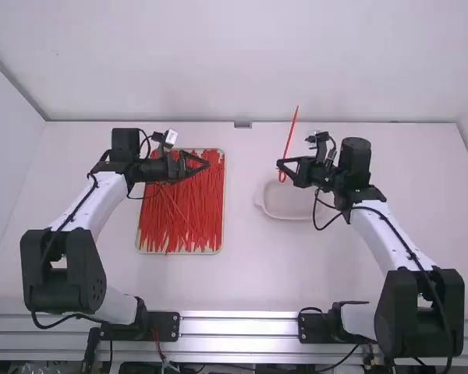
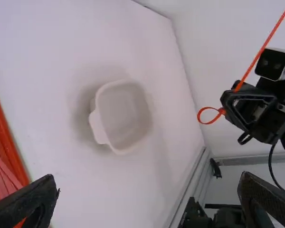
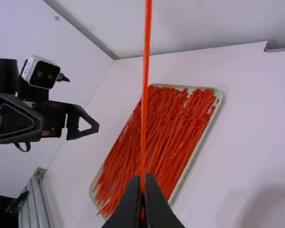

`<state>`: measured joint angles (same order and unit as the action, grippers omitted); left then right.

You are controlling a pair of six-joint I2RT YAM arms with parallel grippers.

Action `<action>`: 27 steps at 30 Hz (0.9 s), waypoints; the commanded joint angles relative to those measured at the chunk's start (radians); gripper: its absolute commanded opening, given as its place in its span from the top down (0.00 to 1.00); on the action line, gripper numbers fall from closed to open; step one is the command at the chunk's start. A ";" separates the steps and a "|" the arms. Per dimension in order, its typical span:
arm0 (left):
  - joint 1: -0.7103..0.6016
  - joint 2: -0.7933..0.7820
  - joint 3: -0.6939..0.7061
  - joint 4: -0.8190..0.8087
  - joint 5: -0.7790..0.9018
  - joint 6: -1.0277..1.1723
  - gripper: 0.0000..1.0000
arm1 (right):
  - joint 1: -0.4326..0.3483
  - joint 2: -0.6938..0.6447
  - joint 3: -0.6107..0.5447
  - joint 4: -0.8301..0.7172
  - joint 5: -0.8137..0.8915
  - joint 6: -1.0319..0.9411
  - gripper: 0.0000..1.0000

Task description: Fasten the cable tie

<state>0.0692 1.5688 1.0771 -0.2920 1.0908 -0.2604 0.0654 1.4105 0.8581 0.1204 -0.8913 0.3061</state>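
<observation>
My right gripper (image 1: 285, 168) is shut on one red cable tie (image 1: 289, 140) and holds it above the white bowl (image 1: 285, 202). The tie is fastened into a small loop (image 2: 207, 115) at the fingers, and its long tail (image 3: 145, 95) sticks straight up from the shut fingertips (image 3: 143, 197). My left gripper (image 1: 198, 164) hangs open and empty over the far end of the tray of red cable ties (image 1: 183, 209), its fingers (image 2: 26, 204) spread wide. It points across at the right gripper (image 2: 247, 111).
The tray (image 3: 205, 130) holds dozens of loose red ties (image 3: 156, 147) and lies left of the middle. The bowl (image 2: 118, 116) has nothing in it. White walls close in the table at the back and left; a metal rail runs along the front edge.
</observation>
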 commanded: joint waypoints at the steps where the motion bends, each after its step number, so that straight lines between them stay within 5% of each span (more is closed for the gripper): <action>1: 0.004 0.006 0.003 -0.009 -0.017 0.023 0.01 | -0.001 -0.018 0.027 -0.008 0.010 -0.027 1.00; 13: 0.004 0.006 -0.005 -0.043 -0.020 0.026 0.01 | 0.002 -0.018 0.027 -0.041 0.053 -0.072 1.00; 27: 0.004 0.006 -0.005 -0.063 -0.064 0.026 0.01 | 0.052 -0.017 0.027 -0.164 0.357 -0.096 1.00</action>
<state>0.0692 1.5688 1.0771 -0.3550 1.0183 -0.2592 0.0940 1.4101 0.8589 -0.0387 -0.6285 0.2100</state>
